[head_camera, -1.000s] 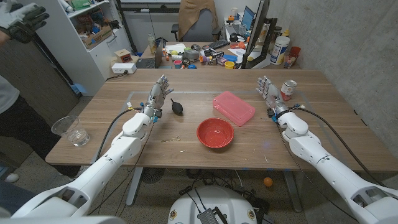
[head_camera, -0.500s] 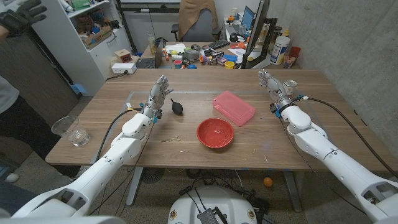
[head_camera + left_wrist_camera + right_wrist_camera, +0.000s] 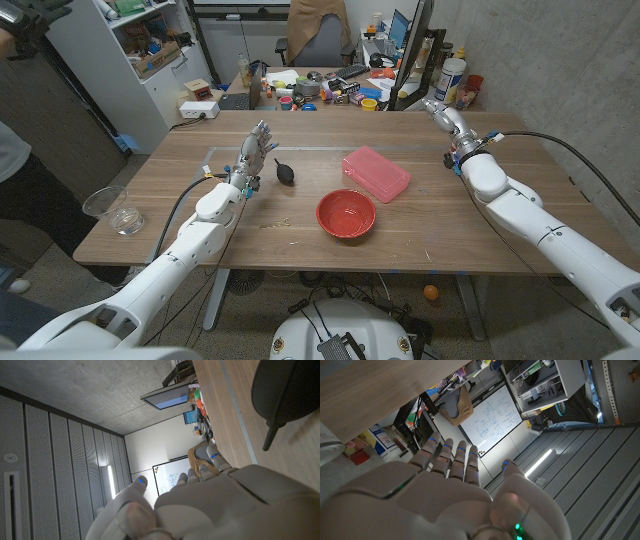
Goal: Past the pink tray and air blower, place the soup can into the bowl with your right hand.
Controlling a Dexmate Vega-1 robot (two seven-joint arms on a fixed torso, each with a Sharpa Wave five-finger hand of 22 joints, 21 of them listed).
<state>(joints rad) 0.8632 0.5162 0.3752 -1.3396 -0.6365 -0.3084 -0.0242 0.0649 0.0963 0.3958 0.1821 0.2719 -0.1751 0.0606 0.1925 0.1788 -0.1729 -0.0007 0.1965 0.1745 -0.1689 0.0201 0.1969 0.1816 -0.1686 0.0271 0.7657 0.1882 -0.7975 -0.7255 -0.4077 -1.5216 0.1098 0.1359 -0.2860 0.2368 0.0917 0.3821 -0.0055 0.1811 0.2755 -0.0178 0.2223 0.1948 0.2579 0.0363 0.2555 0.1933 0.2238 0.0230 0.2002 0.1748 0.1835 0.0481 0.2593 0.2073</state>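
The red bowl (image 3: 346, 214) sits empty at the table's middle front. Just behind it to the right lies the pink tray (image 3: 376, 173), and the black air blower (image 3: 284, 171) lies to the left. My right hand (image 3: 445, 117) is raised at the far right of the table, fingers spread and holding nothing. The soup can is hidden behind that wrist in the head view. A pale rounded edge (image 3: 327, 447) in the right wrist view may be the can; I cannot tell. My left hand (image 3: 256, 150) stands open beside the blower (image 3: 285, 395).
A clear glass bowl (image 3: 115, 210) stands near the table's left edge. Behind the table is a cluttered desk with a monitor and bottles (image 3: 452, 80). A person's gloved hand (image 3: 30, 15) shows at the upper left. Cables trail from my right wrist.
My right hand has risen and turned, and the wrist now covers the soup can. The left arm has not moved.
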